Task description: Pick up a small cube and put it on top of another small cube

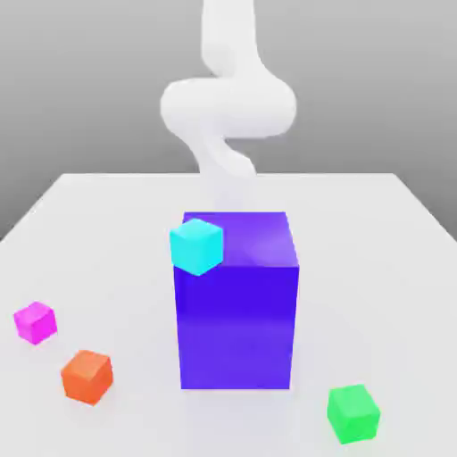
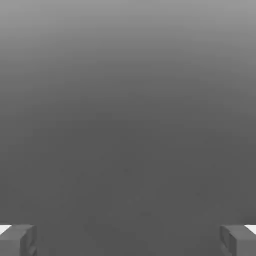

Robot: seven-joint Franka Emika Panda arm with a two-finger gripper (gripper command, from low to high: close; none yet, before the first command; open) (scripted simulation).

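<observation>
On the white table (image 1: 107, 214) the small magenta-pink cube (image 1: 35, 321) lies ungrasped, so the wide-open gripper (image 2: 128, 240) must first descend over it.

Your white table (image 1: 107, 223) bears a blue-purple block (image 1: 236, 330) at centre. Magenta cube (image 1: 35, 322), orange cube (image 1: 87, 376) and green cube (image 1: 353, 413) rest apart on it.

Even, diffuse light fills the exterior view; the white worktop (image 1: 107, 232) is bright and carries only faint shadows. The arm (image 1: 228, 107) looks soft and blurred. The hand view is a dim grey gradient, darkening downward.
</observation>
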